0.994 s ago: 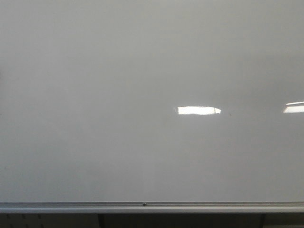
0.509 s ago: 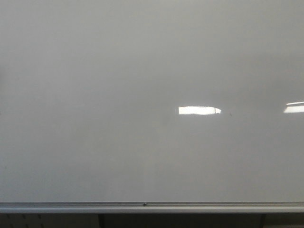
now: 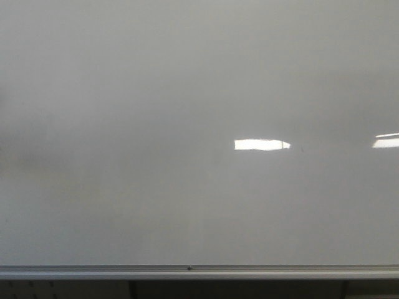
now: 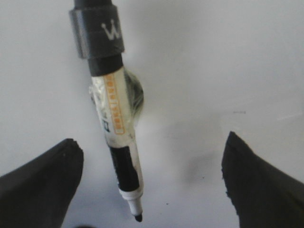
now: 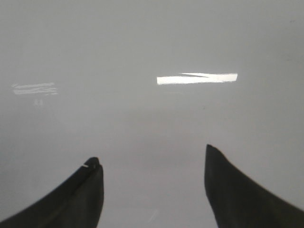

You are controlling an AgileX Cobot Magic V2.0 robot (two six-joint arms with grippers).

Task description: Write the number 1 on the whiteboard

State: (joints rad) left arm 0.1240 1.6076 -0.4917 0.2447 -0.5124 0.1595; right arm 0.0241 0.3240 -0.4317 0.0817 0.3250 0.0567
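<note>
Blank whiteboard (image 3: 187, 93), marker (image 4: 116, 137) top cut off, gripper (image 4: 147, 185) agape

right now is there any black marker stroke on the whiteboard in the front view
No, the whiteboard is bare pale grey in the front view, showing only bright light reflections above its silver rail.

Uncapped marker (image 4: 115, 137) between parted end effector (image 4: 149, 185) fingers

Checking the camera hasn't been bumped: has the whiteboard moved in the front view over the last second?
No. The whiteboard sits the same: its silver rail and the rail's small screw stay at the same spot in the frame.
</note>
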